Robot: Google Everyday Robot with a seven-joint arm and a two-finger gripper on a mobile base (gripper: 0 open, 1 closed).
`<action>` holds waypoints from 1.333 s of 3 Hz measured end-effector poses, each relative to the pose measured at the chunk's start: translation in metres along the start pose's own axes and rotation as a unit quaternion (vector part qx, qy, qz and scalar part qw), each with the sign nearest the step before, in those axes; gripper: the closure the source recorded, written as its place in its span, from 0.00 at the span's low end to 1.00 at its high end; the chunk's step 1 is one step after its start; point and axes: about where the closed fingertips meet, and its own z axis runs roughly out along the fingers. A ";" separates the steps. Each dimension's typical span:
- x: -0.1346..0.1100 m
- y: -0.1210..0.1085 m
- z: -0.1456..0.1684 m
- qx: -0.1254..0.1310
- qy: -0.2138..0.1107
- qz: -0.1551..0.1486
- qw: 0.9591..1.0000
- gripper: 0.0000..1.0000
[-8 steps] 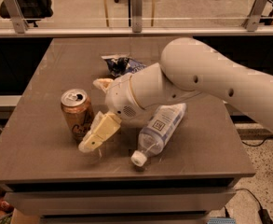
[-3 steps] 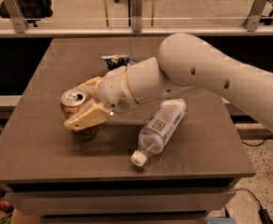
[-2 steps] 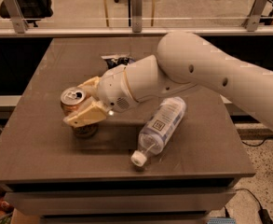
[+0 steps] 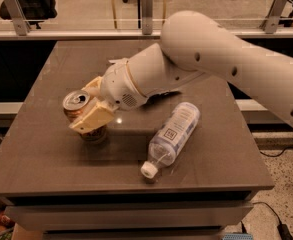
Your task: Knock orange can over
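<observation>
The orange can [image 4: 77,107] stands on the left part of the dark table [image 4: 46,159], leaning a little to the left, its silver top with pull tab facing up. My gripper [image 4: 89,104] is at the can, reaching in from the right. One tan finger [image 4: 92,119] lies across the can's near side and the other finger [image 4: 92,84] sits behind it, so the jaws are closed around the can's upper half. The can's foot shows below the near finger.
A clear plastic bottle [image 4: 174,133] with a white cap [image 4: 148,169] lies on its side right of the can. My large white arm [image 4: 211,54] spans the table's right and back. Glass rail posts stand behind the table.
The gripper swung from right of the can onto it, with its fingers now on both sides. The can has tipped slightly to the left. The bottle has not moved.
</observation>
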 end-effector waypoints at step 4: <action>-0.010 -0.003 -0.001 -0.069 0.270 -0.064 0.958 1.00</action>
